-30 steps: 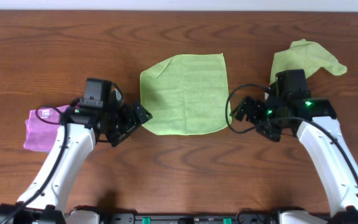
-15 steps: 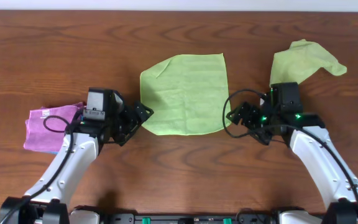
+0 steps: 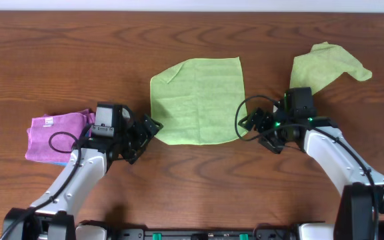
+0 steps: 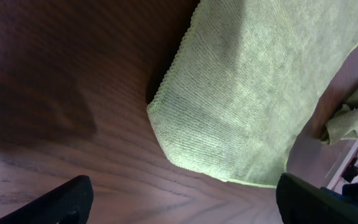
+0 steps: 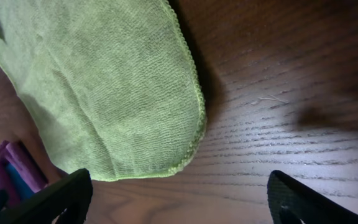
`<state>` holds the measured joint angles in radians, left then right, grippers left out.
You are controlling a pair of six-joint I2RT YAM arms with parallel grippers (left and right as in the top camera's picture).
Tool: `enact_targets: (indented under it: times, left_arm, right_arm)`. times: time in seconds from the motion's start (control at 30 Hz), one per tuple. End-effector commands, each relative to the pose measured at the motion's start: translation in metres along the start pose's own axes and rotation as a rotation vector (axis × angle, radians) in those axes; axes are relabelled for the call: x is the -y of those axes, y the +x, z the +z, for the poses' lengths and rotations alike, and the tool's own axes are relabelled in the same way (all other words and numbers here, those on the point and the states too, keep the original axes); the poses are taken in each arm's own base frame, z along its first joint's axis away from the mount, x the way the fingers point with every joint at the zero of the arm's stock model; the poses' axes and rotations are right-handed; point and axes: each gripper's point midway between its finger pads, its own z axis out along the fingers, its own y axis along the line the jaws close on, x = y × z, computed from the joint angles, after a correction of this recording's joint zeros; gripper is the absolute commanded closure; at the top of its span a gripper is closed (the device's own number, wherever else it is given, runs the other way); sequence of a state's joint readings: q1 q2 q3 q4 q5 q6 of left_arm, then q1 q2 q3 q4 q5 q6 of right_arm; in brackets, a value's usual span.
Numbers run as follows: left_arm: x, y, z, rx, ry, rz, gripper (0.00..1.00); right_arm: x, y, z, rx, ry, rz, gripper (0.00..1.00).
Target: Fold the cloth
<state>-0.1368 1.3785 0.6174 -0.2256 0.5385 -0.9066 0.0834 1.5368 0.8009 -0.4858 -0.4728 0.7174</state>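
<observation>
The cloth [image 3: 197, 100] lies flat on the table [image 3: 192, 33], spread in one layer. Its near edge runs between my two pincers. Its near left corner is just ahead of my left pincer [image 3: 149, 127], and its near right corner is just ahead of my right pincer [image 3: 249, 122]. Both pincers stand wide open with nothing in them. In each wrist view a rounded corner lies in front of the bare gap between my fingers.

Several things could go wrong, as I judge it:
- The fabric lies thin against the wood, so my fingers could close above or short of the hem and grip nothing.
- If one side catches and the other does not, the lift would drag the cloth askew and the fold would land crooked.
- A shallow bite on a rounded corner could slip out mid-carry.
- The cable [image 3: 240, 115] looped beside my right pincer hangs close to that corner and might snag it.

The purple cloth [image 3: 52, 133] is to the left of my left pincer. The duller green one [image 3: 325, 65] is beyond my right. Both are well apart from the work.

The cloth is nearly square, so it has hardly any long axis. If it has one, it runs from pincer to pincer. Its sides lie roughly square to the table's edge, and its far left corner is a little turned in.
</observation>
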Motion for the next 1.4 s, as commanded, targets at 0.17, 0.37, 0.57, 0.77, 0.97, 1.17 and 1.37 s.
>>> enact_targets:
  times: [0.17,0.37,0.57,0.77,0.97,1.17,1.37]
  left_arm:
    - [-0.004,-0.007,0.001,0.044,-0.023,-0.013,0.05]
    - [-0.003,-0.008,0.001,0.047,-0.019,-0.014,0.05]
    - [-0.003,-0.008,0.001,0.047,-0.019,-0.014,0.05]
    - [-0.003,-0.009,0.001,0.051,-0.022,-0.014,0.05]
    - [-0.003,-0.009,0.001,0.054,-0.023,-0.014,0.05]
    - [-0.004,-0.009,0.001,0.053,-0.023,-0.014,0.05]
    - [-0.003,-0.009,0.001,0.052,-0.023,-0.017,0.05]
  right_arm:
    - [-0.008,0.007,0.007,-0.013,-0.014,-0.007,0.22]
    - [-0.004,0.006,0.014,-0.022,-0.005,0.004,0.23]
    - [0.000,0.007,0.021,-0.039,0.008,0.022,0.29]
    - [-0.002,0.010,0.024,-0.040,0.013,0.007,0.35]
    - [-0.001,0.011,0.025,-0.031,0.032,-0.007,0.45]
    - [0.002,0.009,0.026,-0.020,0.049,-0.007,0.47]
    - [0.011,0.014,0.037,-0.058,0.073,0.014,0.52]
